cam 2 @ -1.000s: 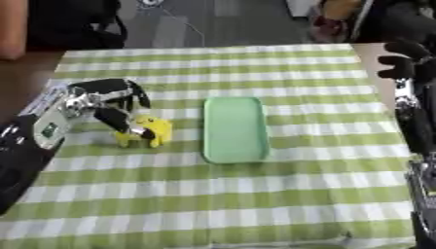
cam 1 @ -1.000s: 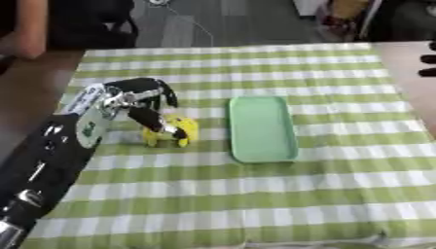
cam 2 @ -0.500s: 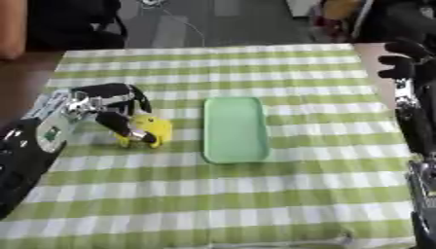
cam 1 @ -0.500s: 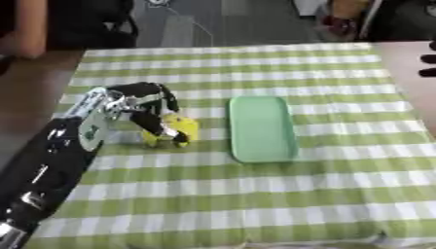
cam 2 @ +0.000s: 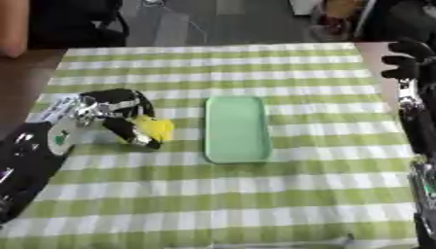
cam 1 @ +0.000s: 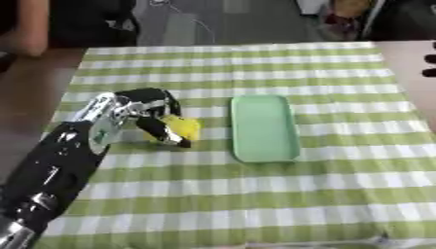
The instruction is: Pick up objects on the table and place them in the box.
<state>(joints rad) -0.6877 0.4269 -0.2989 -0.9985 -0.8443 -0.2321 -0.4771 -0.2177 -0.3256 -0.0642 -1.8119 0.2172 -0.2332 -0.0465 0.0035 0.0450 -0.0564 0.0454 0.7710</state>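
Left hand [cam 1: 143,113] curled round the yellow object [cam 1: 177,128], just left of the green tray [cam 1: 265,127] — right hand [cam 2: 407,58] idle, fingers open, holding nothing. Risk: object slips on lift — it sits at the fingertips, not the palm.

Left arm: enters from near-left corner, black with silver joints, angled up toward centre-left.
Left hand [cam 1: 140,109]: fingers [cam 1: 163,99] curled over far side of a yellow object [cam 1: 176,128], thumb [cam 1: 162,132] on its near side; closed around it.
Right arm: along the right edge, seen only in right eye view, running near to far.
Right hand [cam 2: 405,61]: far right, fingers open, holding nothing.
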